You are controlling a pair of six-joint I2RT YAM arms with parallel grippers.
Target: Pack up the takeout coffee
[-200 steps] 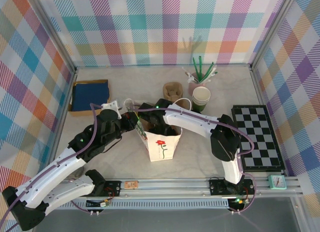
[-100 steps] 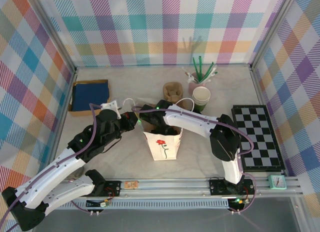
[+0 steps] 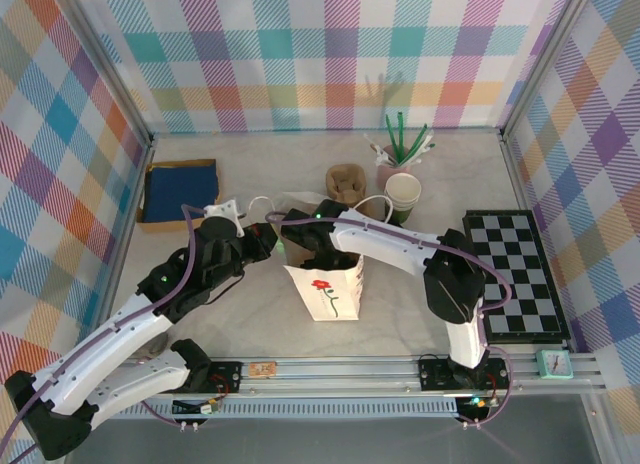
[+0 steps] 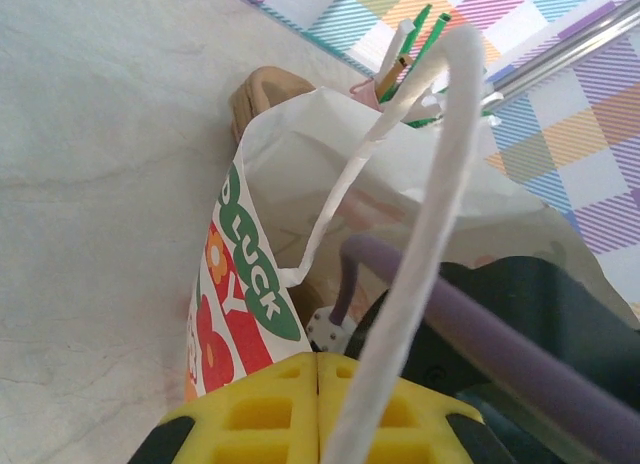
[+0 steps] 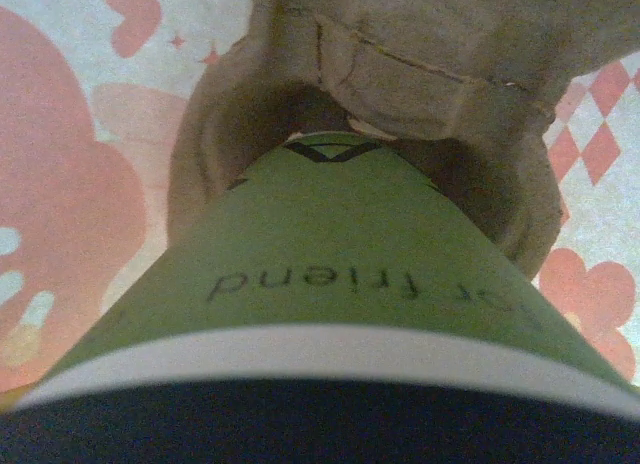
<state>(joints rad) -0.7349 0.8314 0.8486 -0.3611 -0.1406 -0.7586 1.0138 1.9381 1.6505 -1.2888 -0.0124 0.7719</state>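
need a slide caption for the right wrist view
Black-lidded green cup, seen from the lid end, base at the well of a brown pulp carrier.

The pale marbled table (image 3: 250, 174) carries a blue-lined tray (image 3: 178, 191), white paper bag (image 3: 325, 289), pulp cup carrier (image 3: 346, 180), cup stack (image 3: 403, 196), stirrer holder (image 3: 392, 170) and checkerboard (image 3: 513, 274).

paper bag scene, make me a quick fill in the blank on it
1. The left hand is shut on the ___ of the paper bag.
2. The takeout coffee has a ___ paper wall, its base in a brown pulp carrier.
3. The chessboard lies to the bag's ___.
Missing words: rim; green; right.
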